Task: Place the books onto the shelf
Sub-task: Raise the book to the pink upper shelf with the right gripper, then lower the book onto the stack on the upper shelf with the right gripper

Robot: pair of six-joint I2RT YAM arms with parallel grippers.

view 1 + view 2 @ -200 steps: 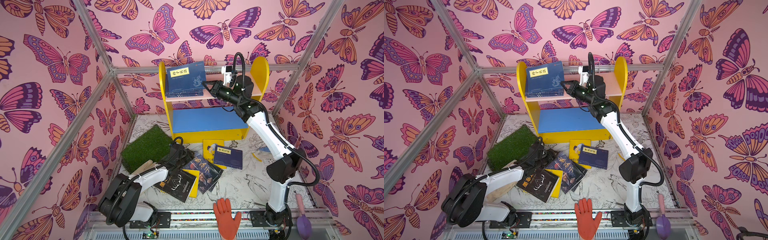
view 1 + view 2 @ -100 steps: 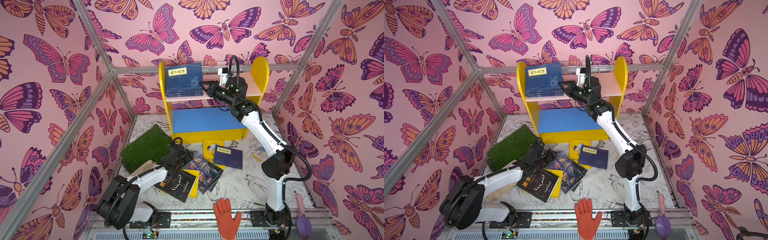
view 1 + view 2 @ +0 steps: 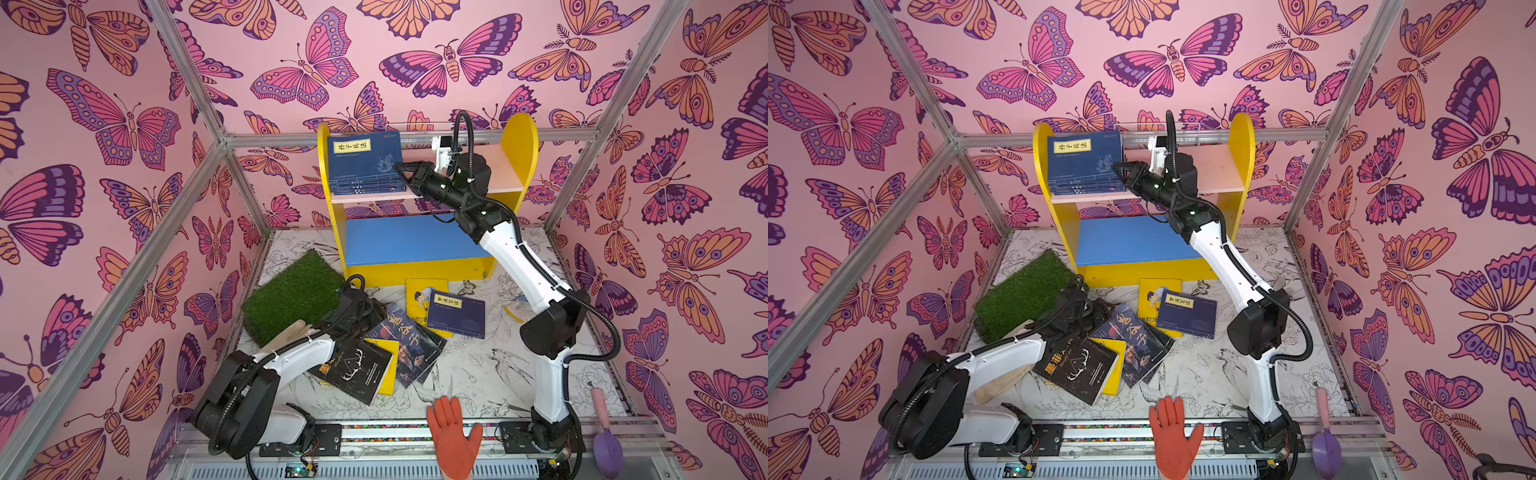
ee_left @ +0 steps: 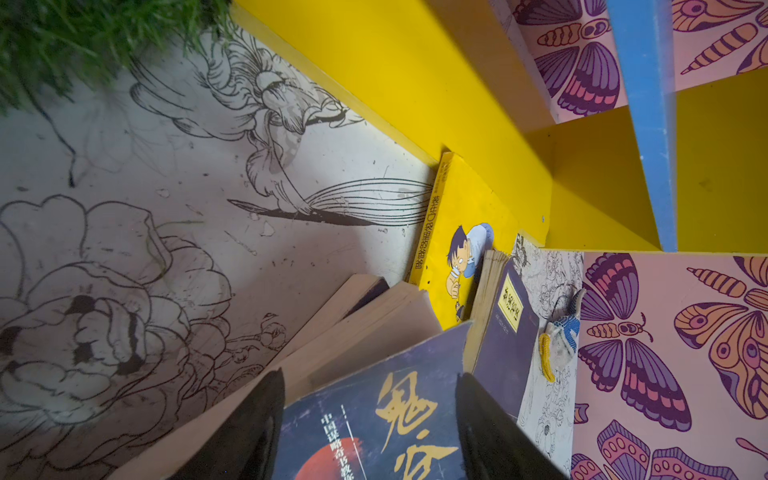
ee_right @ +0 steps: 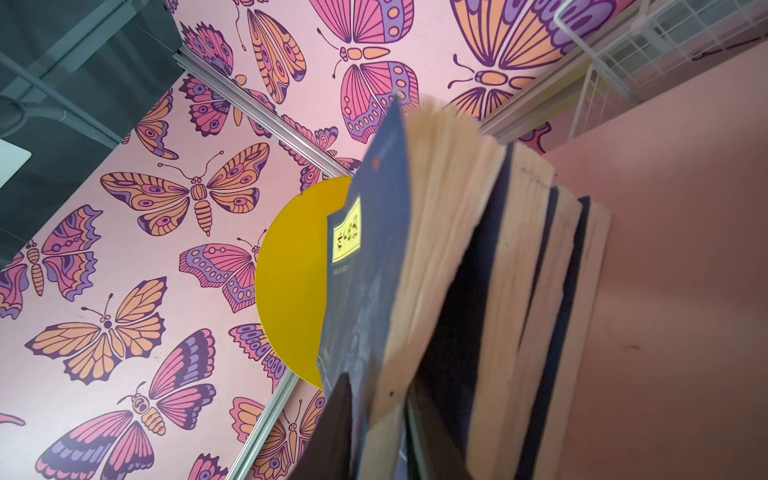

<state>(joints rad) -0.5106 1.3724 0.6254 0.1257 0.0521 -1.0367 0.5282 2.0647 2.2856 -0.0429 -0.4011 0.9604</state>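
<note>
The shelf [image 3: 515, 141] stands at the back wall. A stack of navy books [image 3: 365, 160] lies on its pink upper board. My right gripper [image 3: 401, 168] is at the stack's right edge, and in the right wrist view its jaws [image 5: 380, 390] sit on either side of the top navy book [image 5: 365, 270]. More books lie on the floor: a black antler one [image 3: 353, 365], a dark portrait cover [image 3: 409, 345], a yellow cartoon one [image 3: 419, 299] and a navy one [image 3: 457, 311]. My left gripper [image 4: 370, 376] hovers open over the portrait cover [image 4: 374, 436].
A green grass mat [image 3: 291, 291] lies left of the shelf. An orange glove [image 3: 451, 432] and a purple scoop [image 3: 606, 444] sit at the front rail. A small blue-and-yellow toy [image 4: 561, 332] lies right of the floor books. Butterfly-patterned walls close in on three sides.
My right gripper has pushed left along the upper board, and the navy book it carries now lies tilted on the stack. The left arm has not moved.
</note>
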